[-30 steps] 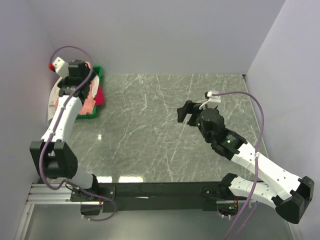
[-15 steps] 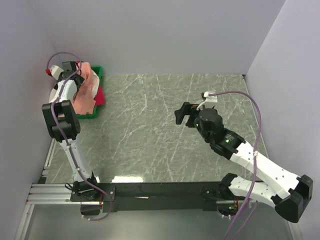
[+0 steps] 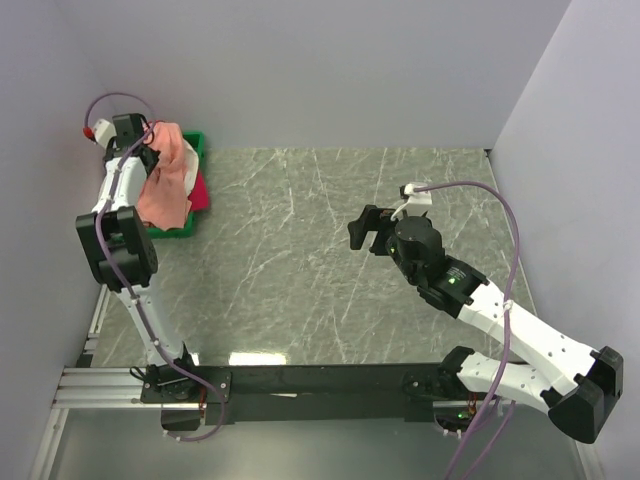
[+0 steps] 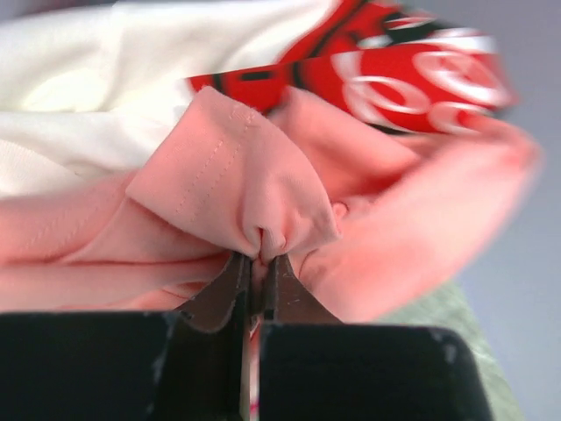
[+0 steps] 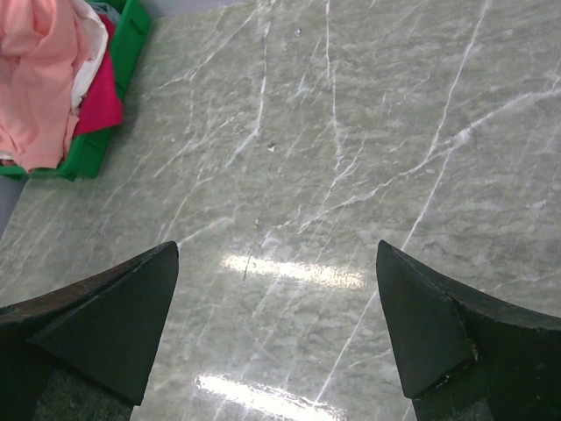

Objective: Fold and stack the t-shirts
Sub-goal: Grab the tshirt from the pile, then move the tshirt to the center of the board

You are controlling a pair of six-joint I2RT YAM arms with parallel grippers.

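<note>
The t-shirts lie heaped in a green tray [image 3: 196,144] at the table's far left corner. The salmon-pink shirt [image 3: 166,178] is on top and bunched up. My left gripper [image 3: 143,152] is shut on a pinched fold of it [image 4: 235,172], with its tips [image 4: 260,263] pressed together on the cloth. Behind the fold shows the white shirt [image 4: 83,79] with its red printed patch [image 4: 412,70]. The magenta shirt [image 3: 200,190] hangs over the tray's right side. My right gripper [image 3: 362,232] hovers open above mid-table, with only marble between its fingers [image 5: 276,250].
The grey-green marble table [image 3: 300,250] is walled at the back and both sides. In the right wrist view the tray [image 5: 131,35] sits at the upper left with salmon [image 5: 35,79] and magenta [image 5: 101,101] cloth spilling from it.
My left gripper went from open to shut on the salmon-pink shirt. The left arm came down to the heap of cloth. The right arm edged slightly left.
</note>
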